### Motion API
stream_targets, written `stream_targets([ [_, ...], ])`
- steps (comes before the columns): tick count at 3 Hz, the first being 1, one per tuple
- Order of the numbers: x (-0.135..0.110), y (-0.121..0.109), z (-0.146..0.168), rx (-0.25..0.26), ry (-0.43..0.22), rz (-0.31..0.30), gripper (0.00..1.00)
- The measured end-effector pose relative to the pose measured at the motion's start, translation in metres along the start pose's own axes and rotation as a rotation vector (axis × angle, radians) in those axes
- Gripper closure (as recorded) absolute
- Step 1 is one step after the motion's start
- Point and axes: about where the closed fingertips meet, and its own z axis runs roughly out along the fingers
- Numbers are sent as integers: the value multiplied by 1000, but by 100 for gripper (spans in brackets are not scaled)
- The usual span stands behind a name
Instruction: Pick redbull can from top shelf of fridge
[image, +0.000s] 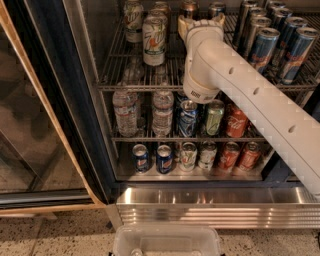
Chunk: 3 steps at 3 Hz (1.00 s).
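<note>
Several redbull cans, slim and blue-and-silver, stand in rows at the right end of the top shelf of the fridge. My gripper reaches into the middle of that shelf, left of the redbull cans and apart from them. It sits just in front of a dark bronze-brown can. My cream arm slants in from the lower right and hides part of the shelf. White-and-green cans stand to the gripper's left.
The glass door stands open at the left. Water bottles and assorted cans fill the middle shelf, and more cans fill the bottom one. A clear plastic bin sits on the speckled floor in front.
</note>
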Motion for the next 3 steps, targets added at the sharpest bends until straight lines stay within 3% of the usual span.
stream_targets([
  [3,17,-19,32,22,48,3,33],
])
